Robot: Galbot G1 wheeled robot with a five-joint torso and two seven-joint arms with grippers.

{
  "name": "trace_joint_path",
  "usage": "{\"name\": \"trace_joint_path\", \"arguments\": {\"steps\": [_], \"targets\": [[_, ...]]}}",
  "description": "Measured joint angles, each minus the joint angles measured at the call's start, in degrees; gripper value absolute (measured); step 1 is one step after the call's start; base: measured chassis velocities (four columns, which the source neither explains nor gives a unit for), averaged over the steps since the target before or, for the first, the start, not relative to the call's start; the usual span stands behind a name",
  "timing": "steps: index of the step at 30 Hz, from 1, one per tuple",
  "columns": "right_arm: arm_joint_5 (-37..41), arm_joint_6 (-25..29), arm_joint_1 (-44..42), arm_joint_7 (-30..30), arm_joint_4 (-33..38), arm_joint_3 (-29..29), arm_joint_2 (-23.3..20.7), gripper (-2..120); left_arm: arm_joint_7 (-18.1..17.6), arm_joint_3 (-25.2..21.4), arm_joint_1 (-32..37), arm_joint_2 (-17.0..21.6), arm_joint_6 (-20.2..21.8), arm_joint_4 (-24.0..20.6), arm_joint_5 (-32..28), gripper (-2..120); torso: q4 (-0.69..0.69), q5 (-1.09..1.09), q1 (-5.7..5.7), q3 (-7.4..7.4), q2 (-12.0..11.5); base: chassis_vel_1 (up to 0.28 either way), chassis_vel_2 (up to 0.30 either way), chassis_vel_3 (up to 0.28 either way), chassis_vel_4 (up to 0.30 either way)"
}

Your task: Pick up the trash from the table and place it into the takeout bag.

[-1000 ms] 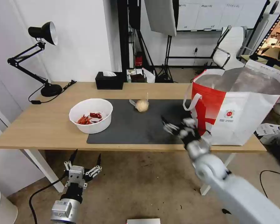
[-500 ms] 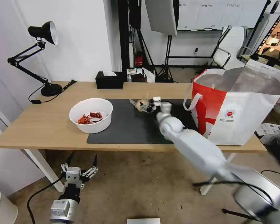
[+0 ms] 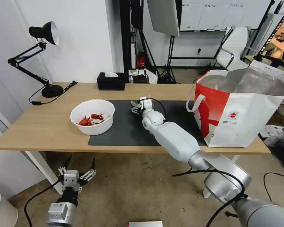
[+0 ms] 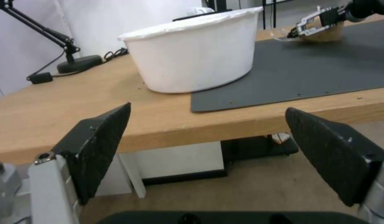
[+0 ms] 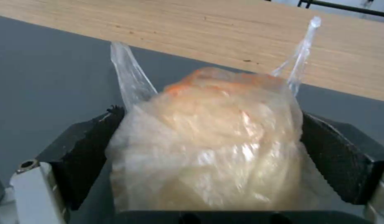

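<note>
The table (image 3: pixel 50 126) carries the bag (image 3: pixel 243 116) at its right end, a lamp (image 3: pixel 38 60) far left and the bowl (image 3: pixel 92 117) on the mat's (image 3: pixel 129 129) left edge. Mid-mat, the right gripper (image 3: pixel 138 106) pads (image 5: pixel 90 152) press both sides of the wrapped ball (image 5: pixel 208 143). The left gripper (image 3: pixel 76 170) hangs in front of the table edge, fingers (image 4: pixel 98 146) wide apart.

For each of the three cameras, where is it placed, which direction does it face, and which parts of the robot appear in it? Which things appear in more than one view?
Head view: from above, facing forward and down at the table and takeout bag; both arms show.
Left wrist view: in front of the table edge, facing the white bowl; the left pincer frames it, open.
Right wrist view: just over the dark mat, facing the wrapped beige ball between the right pincer pads.
Shared: the ball with the right pincer shows in all three; the bowl in the head and left wrist views.
</note>
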Motion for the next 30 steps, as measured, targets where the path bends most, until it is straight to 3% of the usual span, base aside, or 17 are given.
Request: {"name": "trace_joint_path", "arguments": {"steps": [5, 17, 19, 23, 25, 30], "targets": [[0.71, 0.01, -0.34, 0.73, 0.96, 0.12, -0.45, 97, 0.0, 0.18, 0.1, -0.09, -0.06, -0.12, 0.04, 100, 0.0, 0.01, 0.0, 0.0, 0.0, 0.0, 0.0, 0.0, 0.0], [6.89, -2.01, -2.03, 3.35, 7.11, 0.07, -4.47, 53, 0.0, -0.14, 0.61, -0.04, -0.32, -1.34, 0.13, 100, 0.01, 0.01, 0.0, 0.0, 0.0, 0.0, 0.0, 0.0, 0.0], [8.74, -1.68, -4.21, 4.14, 12.72, 0.89, -7.06, 41, 0.0, -0.22, 0.97, -0.19, -0.32, -1.95, 0.29, 100, 0.02, 0.02, 0.0, 0.0, 0.0, 0.0, 0.0, 0.0, 0.0], [10.12, -1.43, -6.46, 5.94, 19.05, 1.59, -10.12, 31, 0.0, -0.26, 1.44, -0.25, -0.33, -2.42, 0.38, 100, 0.0, 0.02, 0.0, 0.0, 0.0, 0.0, 0.0, 0.0, 0.0], [11.81, -1.3, -8.58, 7.84, 27.14, 2.8, -14.04, 20, 0.01, -0.27, 1.63, -0.31, -0.32, -2.85, 0.62, 100, 0.0, 0.02, 0.0, 0.0, 0.0, 0.0, 0.0, 0.0, 0.0], [13.06, -1.2, -10.16, 8.95, 37.61, 4.47, -18.91, 12, 0.01, -0.15, 1.72, -0.43, -0.15, -3.48, 1.04, 100, 0.01, 0.02, 0.0, -0.01, 0.01, 0.0, 0.0, 0.0, 0.0]]}}
